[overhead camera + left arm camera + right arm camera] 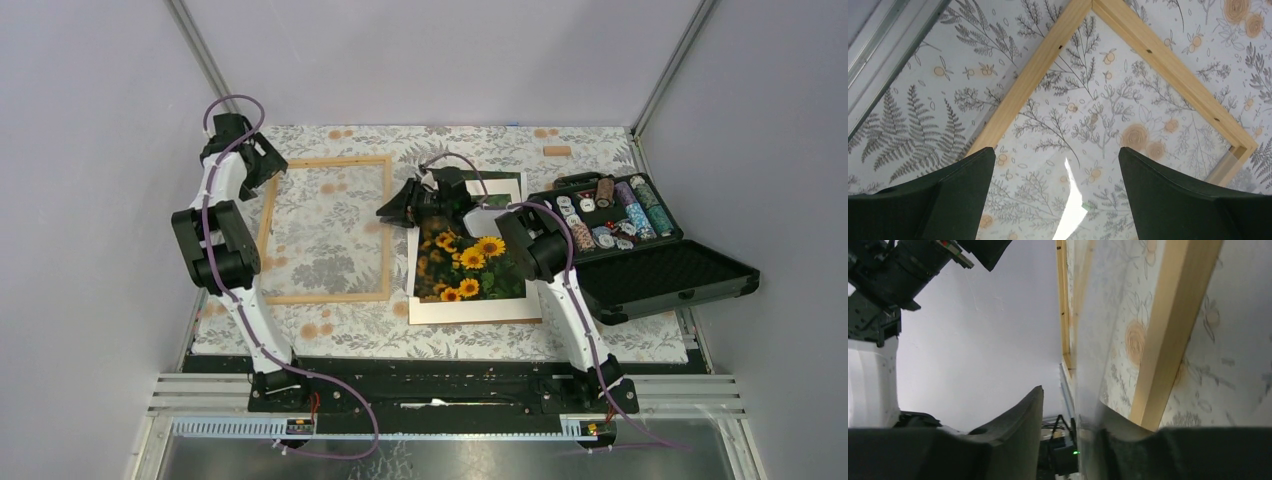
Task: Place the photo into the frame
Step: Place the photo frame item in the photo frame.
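Photo (468, 264): likely light, floppy, slick; pinch a free edge, avoid creasing. Left pincer (1055, 152) wide; right pincer (1070, 407) narrowly parted.

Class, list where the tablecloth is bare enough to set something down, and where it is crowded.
Bare: cloth between frame and arm bases, and behind the frame. Crowded: right side, white mat beside black case.

One wooden frame (330, 296), one sunflower photo (465, 265), one white mat (475, 310), one open black case (665, 278).
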Available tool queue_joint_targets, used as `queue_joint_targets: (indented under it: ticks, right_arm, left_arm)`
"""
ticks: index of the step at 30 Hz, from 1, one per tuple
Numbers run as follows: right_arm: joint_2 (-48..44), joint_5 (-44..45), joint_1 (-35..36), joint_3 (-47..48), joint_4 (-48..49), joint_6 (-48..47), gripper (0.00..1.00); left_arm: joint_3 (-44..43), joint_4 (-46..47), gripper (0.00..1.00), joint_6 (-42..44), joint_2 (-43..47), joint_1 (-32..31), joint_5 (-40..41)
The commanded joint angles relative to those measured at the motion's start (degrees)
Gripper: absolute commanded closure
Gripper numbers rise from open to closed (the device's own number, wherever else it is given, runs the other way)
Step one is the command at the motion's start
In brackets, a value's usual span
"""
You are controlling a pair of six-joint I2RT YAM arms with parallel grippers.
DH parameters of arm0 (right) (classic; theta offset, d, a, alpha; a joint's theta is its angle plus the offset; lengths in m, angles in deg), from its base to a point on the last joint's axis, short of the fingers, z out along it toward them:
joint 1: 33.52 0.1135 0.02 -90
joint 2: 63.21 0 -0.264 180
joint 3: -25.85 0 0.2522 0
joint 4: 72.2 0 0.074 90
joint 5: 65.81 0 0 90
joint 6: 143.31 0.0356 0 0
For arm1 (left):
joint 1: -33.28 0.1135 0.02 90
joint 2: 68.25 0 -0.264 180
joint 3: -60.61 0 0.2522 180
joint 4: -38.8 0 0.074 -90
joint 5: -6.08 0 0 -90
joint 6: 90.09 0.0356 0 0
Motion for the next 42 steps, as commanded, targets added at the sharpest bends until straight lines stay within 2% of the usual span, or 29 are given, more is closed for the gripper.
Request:
queue_joint_targets:
  ticks: [1,4,6,14,18,21,24,30,36,42]
  right_arm:
    - [2.3,0.2,0.1,6.7,-1.8,-8.6,0.53]
    - [3.4,1.3,-0.2,9.7,-6.0,-11.7,0.40]
    - [3.2,2.6,-0.6,10.3,-8.0,-13.8,0.36]
    - [0.8,12.5,-0.8,10.9,-11.3,-18.7,0.35]
    - [2.9,14.4,-0.9,14.7,-13.7,-18.9,0.42]
    - [4.2,13.6,-0.9,16.5,-14.8,-18.9,0.75]
    - [4.4,11.1,-0.8,16.2,-14.3,-19.1,0.99]
    - [3.7,5.3,-1.0,17.7,-17.1,-21.0,1.00]
    - [3.5,0.8,-1.0,15.3,-4.8,-14.0,1.00]
    - [5.6,3.4,-0.9,16.4,1.1,-15.7,1.00]
  left_arm:
    - [-3.2,5.2,0.01,1.4,-2.3,1.7,-2.4]
    - [-3.7,6.2,0.01,1.6,-4.4,2.2,-1.6]
    - [-2.9,7.5,0.01,1.5,-5.3,2.8,-2.1]
    - [0.5,13.2,0.01,1.3,-7.7,3.5,-7.2]
    - [0.7,13.6,0.02,1.0,-9.0,3.5,-9.2]
    - [1.0,14.6,0.01,0.0,-10.0,3.6,-11.8]
    - [1.3,15.3,0.02,-1.5,-10.2,3.7,-14.2]
    - [2.1,15.4,0.01,-3.5,-9.6,4.5,-15.0]
    - [2.4,15.9,0.01,-5.8,-10.3,4.9,-17.4]
    - [5.7,18.8,0.01,-8.7,-8.6,5.0,-19.5]
